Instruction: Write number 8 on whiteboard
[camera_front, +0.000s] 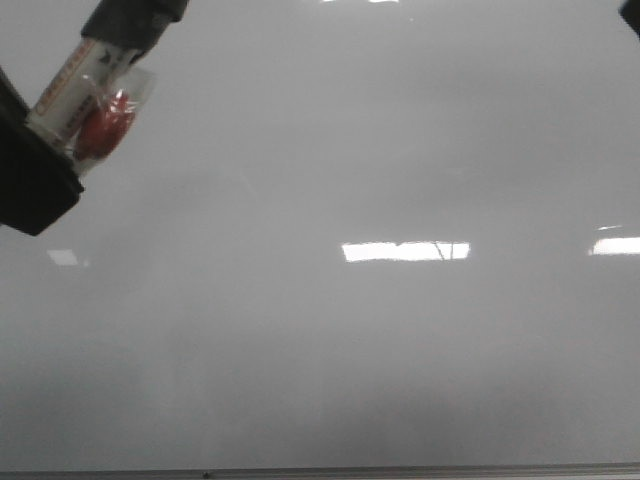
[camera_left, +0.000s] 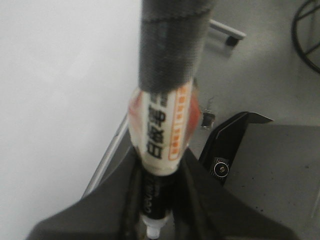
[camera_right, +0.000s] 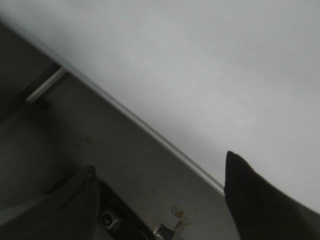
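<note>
the whiteboard (camera_front: 330, 340) fills the front view, glossy and bare apart from bright glare patches; no number 8 is drawn on it yet, so the writing has not begun. the left pincer (camera_front: 95, 95) sits at the far left of the board, clamped on a marker (camera_front: 85, 105) with a printed label and a red patch on its barrel. in the left wrist view the marker (camera_left: 162, 125) runs lengthwise between the two dark fingers, held firmly, the board's edge strip just beside it. to do this step well, i judge the arm should carry the tip toward the open middle of the board, keep the marker steeply angled to the surface, touch down lightly, then trace a small upper loop and a larger lower loop in one unbroken stroke with even pressure, so the line does not skip. which end of the marker faces the board i cannot tell. the right pincer (camera_right: 165, 200) hovers at the board's edge, fingers apart and empty, well away from the work.
</note>
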